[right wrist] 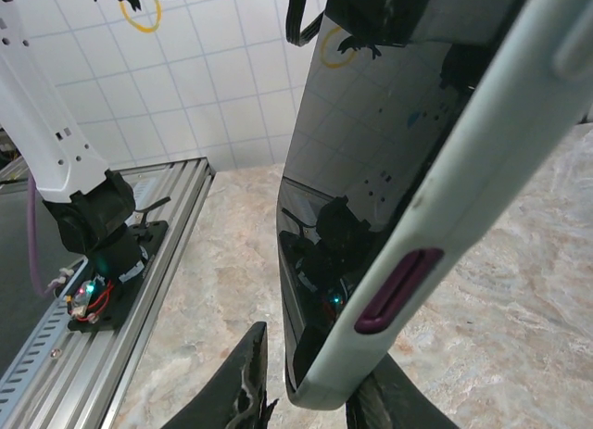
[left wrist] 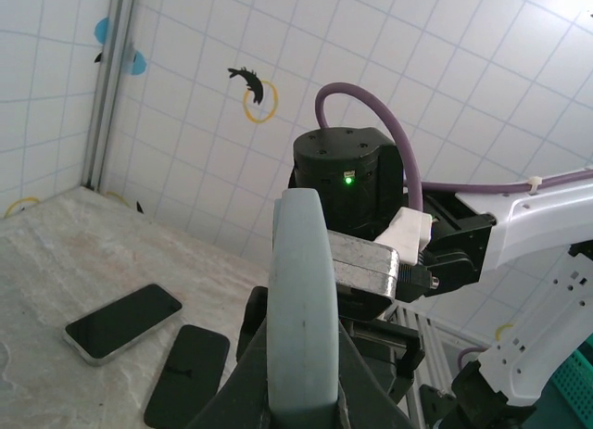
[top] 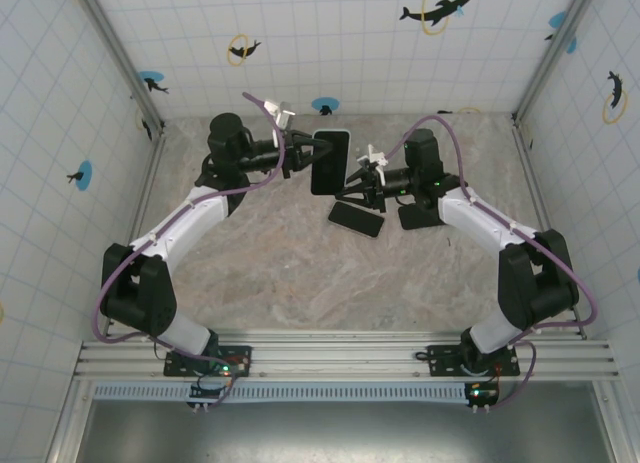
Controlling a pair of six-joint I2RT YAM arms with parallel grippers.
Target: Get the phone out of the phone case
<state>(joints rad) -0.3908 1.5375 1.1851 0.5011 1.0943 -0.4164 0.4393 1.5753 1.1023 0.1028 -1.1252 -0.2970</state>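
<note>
The phone (top: 330, 163) sits in its case (right wrist: 445, 197), held up in the air over the far middle of the tabletop (top: 300, 273), roughly on end with its dark screen (right wrist: 371, 170) facing the top camera. The case is pale grey with a purple side button (right wrist: 398, 285).

The left tool (top: 312, 160) is clamped on the cased phone from the left; in the left wrist view the pale case edge rises straight up from between its dark fingers (left wrist: 250, 355).

The right tool (top: 352, 190) is at the phone's lower end. In the right wrist view its fingers (right wrist: 246, 383) stand apart on either side of that end, with a gap showing between the left one and the case.

A second phone (left wrist: 122, 322) with a silver edge lies flat on the tabletop, and a dark flat slab (left wrist: 188, 373) lies just beside it.
</note>
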